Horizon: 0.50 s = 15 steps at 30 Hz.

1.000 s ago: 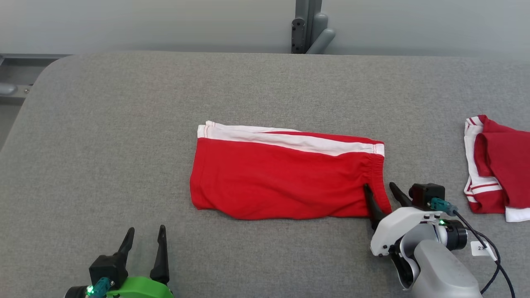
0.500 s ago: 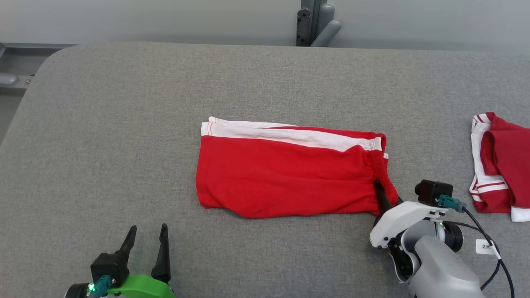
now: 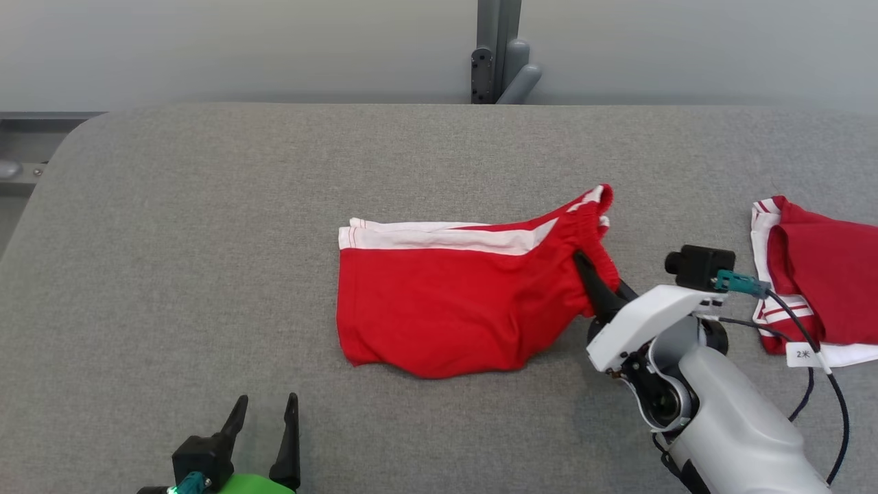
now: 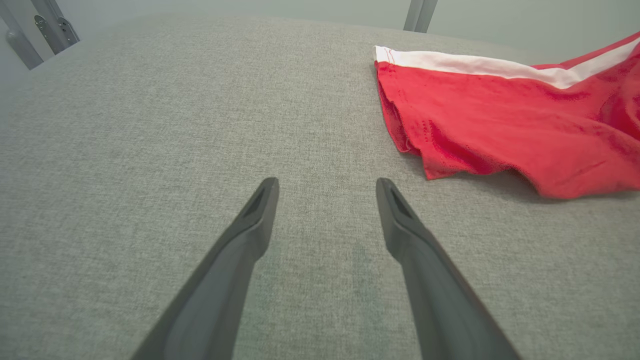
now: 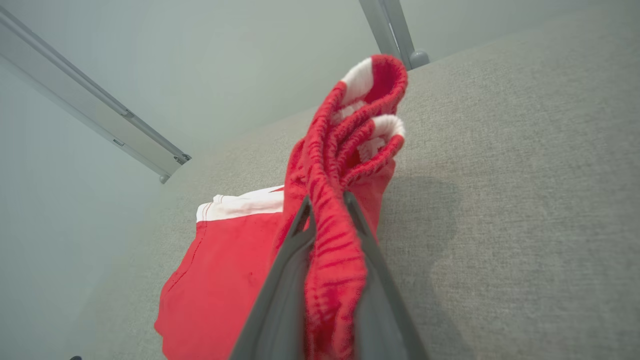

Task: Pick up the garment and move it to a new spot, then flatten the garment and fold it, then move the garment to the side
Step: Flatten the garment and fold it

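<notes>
Two dark fingers of the right gripper (image 3: 583, 262) are now clamped on the elastic waistband of the red garment (image 3: 446, 302). A second ago they stood spread, one on either side of that edge, while it lay flat. The pinched end has since risen off the grey table (image 3: 206, 240). In the right wrist view the gathered waistband stands up beyond the fingertips of the right gripper (image 5: 326, 200) and curls over at its white-striped end. The rest of the garment (image 5: 225, 280) trails down and away from the grip, and its far end lies on the table as before, now with creases running toward the held edge. The left gripper (image 3: 267, 398) has stayed spread wide and holds nothing. From the left gripper (image 4: 327, 182), the garment's (image 4: 500, 125) near hem lies ahead and off to one side, well apart. A second red-and-white garment (image 3: 823, 274) lies just past the right wrist, untouched.
</notes>
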Available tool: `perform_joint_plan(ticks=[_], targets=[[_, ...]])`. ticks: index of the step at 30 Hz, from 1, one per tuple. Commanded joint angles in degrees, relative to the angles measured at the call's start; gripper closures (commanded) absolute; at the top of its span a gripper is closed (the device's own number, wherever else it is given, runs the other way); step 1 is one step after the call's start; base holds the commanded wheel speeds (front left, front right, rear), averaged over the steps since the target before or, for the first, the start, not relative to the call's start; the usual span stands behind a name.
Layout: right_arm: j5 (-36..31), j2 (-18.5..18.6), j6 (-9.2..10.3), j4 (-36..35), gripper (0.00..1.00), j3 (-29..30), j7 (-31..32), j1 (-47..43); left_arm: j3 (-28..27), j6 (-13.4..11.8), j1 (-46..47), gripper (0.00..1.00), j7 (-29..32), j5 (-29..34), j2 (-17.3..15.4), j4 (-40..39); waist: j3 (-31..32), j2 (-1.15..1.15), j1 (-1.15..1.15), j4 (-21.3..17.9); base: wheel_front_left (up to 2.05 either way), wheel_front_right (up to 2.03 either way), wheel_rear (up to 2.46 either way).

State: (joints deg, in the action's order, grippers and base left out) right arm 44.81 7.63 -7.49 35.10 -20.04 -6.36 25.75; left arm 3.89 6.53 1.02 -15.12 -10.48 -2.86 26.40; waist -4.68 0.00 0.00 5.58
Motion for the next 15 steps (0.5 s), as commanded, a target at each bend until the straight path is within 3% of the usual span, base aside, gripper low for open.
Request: perform_joint_plan(ticks=[1, 7, 14, 15], targets=[[1.7, 0.23, 0.0, -1.92, 1.0, -1.85, 1.58, 0.18, 0.44, -0.01, -0.06, 0.0, 0.01, -0.2, -0.11, 0.26, 0.23, 0.0, 0.0, 0.49, 0.0, 0.0, 0.0], [6.89, -0.52, 0.0, -7.85, 1.0, -9.08, 5.24, 2.02, 3.26, 0.12, 1.39, 0.0, 0.01, -1.26, -0.13, 1.01, -0.02, 0.0, 0.0, 5.02, 0.0, 0.0, 0.0], [8.02, -3.4, 0.0, 0.37, 1.0, -13.59, 2.71, 6.09, 6.78, -0.17, 2.61, 0.0, 0.01, -2.12, -0.13, 1.27, 0.17, 0.0, 0.0, 13.92, 0.0, 0.0, 0.0], [8.29, -3.75, 0.0, 2.23, 0.84, -13.83, 2.07, 6.61, 7.1, -0.22, 2.6, 0.0, 0.01, -2.11, -0.12, 1.3, 0.38, 0.0, 0.0, 15.02, 0.0, 0.0, 0.0]])
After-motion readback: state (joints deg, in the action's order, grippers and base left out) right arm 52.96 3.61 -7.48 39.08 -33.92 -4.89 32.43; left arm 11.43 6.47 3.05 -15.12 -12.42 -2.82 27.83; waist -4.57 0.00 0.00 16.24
